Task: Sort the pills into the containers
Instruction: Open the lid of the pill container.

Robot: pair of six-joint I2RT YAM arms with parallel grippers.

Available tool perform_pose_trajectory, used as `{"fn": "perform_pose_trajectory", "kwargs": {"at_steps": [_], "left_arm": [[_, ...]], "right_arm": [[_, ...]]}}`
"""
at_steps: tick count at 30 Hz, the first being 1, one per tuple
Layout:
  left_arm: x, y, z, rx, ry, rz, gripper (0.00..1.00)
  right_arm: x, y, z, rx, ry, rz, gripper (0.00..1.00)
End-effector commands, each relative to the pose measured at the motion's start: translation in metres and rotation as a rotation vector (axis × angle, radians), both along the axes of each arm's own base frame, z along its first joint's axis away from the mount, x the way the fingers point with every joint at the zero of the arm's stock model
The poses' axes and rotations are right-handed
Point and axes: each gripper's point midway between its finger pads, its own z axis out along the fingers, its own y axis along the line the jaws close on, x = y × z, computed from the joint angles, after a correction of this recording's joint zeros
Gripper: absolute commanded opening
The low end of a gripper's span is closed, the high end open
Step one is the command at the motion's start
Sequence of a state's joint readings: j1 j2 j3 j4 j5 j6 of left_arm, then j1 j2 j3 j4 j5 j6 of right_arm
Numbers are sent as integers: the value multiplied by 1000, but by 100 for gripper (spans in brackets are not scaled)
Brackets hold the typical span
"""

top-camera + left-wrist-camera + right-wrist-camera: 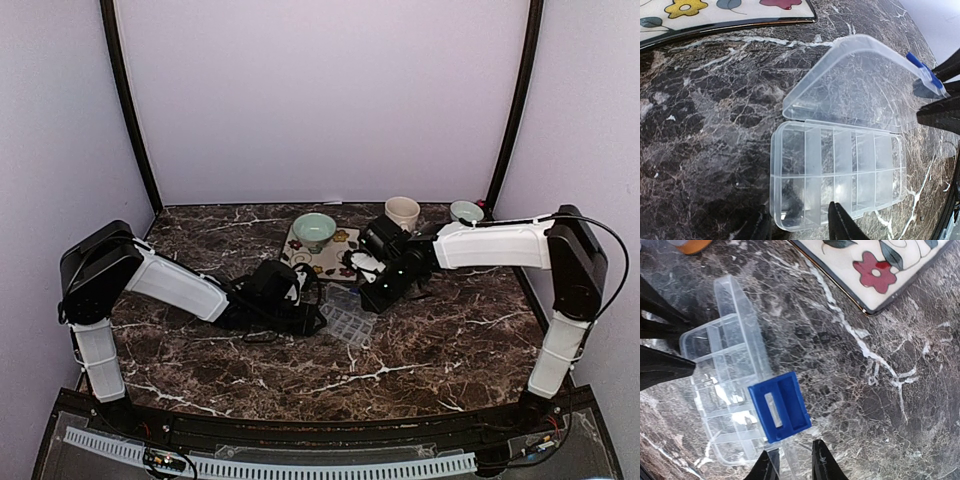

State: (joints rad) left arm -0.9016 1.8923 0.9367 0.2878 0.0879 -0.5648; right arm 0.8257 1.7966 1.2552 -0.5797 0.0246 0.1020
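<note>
The clear pill box (pixel 837 175) lies on the marble with its two rows of containers (pixel 865 165) showing nothing inside. Its hinged lid (pixel 860 85) stands open, a blue latch (pixel 780 407) on the free edge. My left gripper (pixel 800 227) straddles the box's near left corner, one finger outside the end wall and one on the front wall, part open. My right gripper (pixel 794 465) is shut on the lid's edge just beside the latch. In the top view both grippers meet at the box (pixel 347 322). No pills are in view.
A flowered tile (pixel 322 258) lies just behind the box with a green bowl (pixel 314 230) on it. Further back stand a cream cup (pixel 402 212) and a small bowl (pixel 466 211). An orange bottle (pixel 690 245) stands beside the box.
</note>
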Motion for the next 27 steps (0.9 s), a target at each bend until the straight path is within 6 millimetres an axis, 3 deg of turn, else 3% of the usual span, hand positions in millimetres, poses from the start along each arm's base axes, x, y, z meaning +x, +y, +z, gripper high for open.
{"fn": "perform_pose_trajectory", "kwargs": {"at_steps": [1, 13, 27], "left_arm": [[-7, 6, -16, 65, 32, -5, 42], [-5, 7, -16, 77, 20, -3, 42], [-5, 8, -17, 95, 19, -6, 42]], "right_arm": [[8, -10, -12, -29, 1, -31, 23], [24, -23, -17, -45, -29, -104, 25], [40, -32, -27, -83, -64, -164, 40]]}}
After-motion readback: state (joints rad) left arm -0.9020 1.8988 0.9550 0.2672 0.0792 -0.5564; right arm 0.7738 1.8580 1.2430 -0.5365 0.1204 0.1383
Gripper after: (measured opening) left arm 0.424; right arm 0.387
